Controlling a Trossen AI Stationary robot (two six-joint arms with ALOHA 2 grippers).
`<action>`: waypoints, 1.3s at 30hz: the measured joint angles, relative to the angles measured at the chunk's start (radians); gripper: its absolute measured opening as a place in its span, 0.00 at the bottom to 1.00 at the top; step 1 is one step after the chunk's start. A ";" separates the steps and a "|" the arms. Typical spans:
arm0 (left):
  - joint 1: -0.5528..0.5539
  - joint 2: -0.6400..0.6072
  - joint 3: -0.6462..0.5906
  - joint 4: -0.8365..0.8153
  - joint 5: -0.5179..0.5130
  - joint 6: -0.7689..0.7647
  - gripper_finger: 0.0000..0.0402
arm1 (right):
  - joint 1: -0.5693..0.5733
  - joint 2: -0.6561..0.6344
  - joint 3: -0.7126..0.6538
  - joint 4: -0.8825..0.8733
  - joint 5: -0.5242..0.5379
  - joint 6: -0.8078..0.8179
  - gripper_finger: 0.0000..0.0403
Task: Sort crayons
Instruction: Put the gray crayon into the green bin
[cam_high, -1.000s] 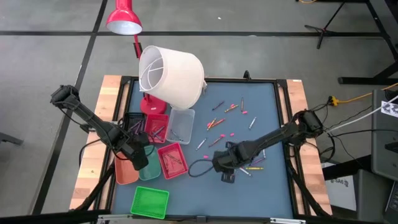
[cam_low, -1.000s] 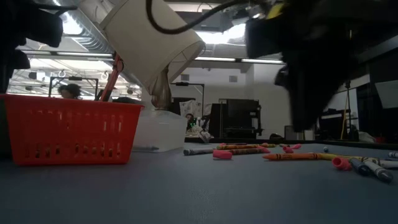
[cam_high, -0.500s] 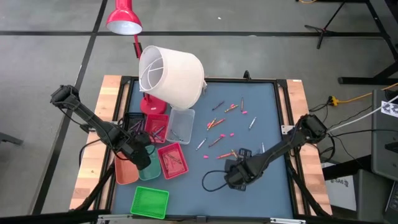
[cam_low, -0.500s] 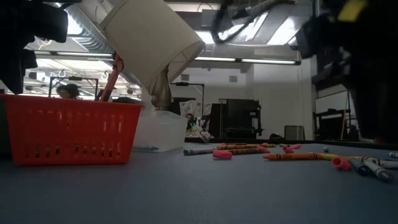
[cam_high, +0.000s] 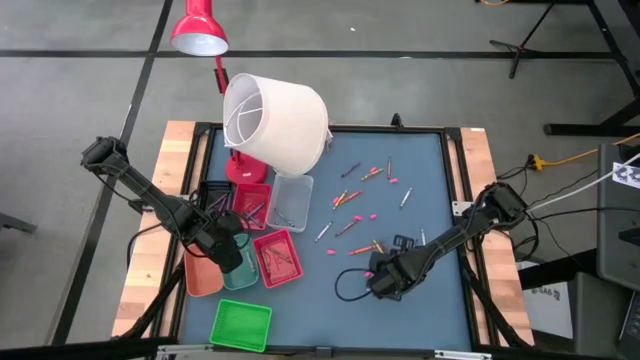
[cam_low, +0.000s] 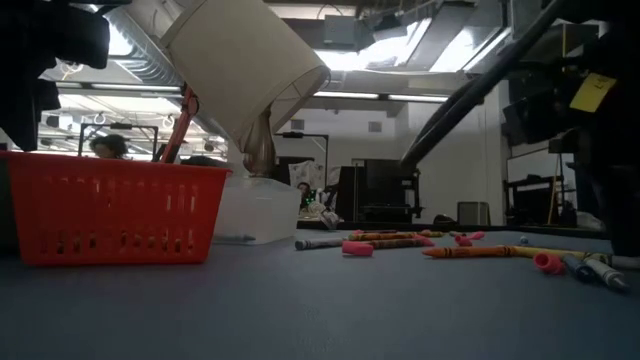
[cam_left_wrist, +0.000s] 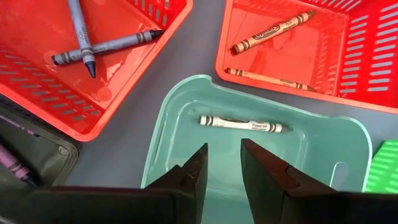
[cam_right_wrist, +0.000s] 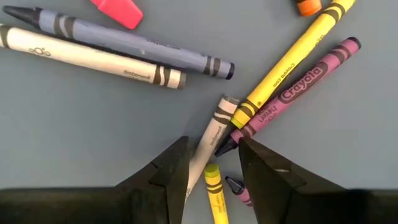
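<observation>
Several crayons (cam_high: 360, 195) lie loose on the blue table top, and a cluster of them (cam_right_wrist: 292, 59) lies under my right gripper (cam_right_wrist: 212, 163). That gripper (cam_high: 386, 282) points down near the table's near right and is open. A white crayon (cam_right_wrist: 208, 140) runs into the gap between its fingers; I cannot tell whether they touch it. My left gripper (cam_left_wrist: 222, 167) hangs open over the teal tray (cam_left_wrist: 323, 146), in which one white crayon (cam_left_wrist: 244, 124) lies flat. Sorted crayons also lie in the red trays (cam_left_wrist: 37, 81).
Trays stand in a group at the left: red (cam_high: 277, 255), teal (cam_high: 240, 274), orange (cam_high: 202, 277), clear (cam_high: 290, 200), and a green one (cam_high: 241, 325) near the front edge. A tipped white lampshade (cam_high: 275, 120) overhangs the far left. Pink stubs (cam_right_wrist: 118, 11) lie among the crayons.
My right gripper has gone toward the table's right and near edges and come down over the cluster of crayons, turning about its wrist as it went. It has stayed open. The crayons have not moved.
</observation>
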 joint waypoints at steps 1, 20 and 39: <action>0.000 0.000 0.000 0.000 -0.001 0.000 0.20 | 0.000 0.000 0.000 0.002 0.000 0.000 0.36; 0.000 0.000 0.000 0.058 -0.101 0.047 0.20 | -0.001 0.002 -0.002 0.073 -0.011 -0.010 0.05; 0.000 0.000 0.000 0.245 -0.187 0.147 0.20 | 0.000 0.003 -0.002 0.072 0.019 -0.013 0.03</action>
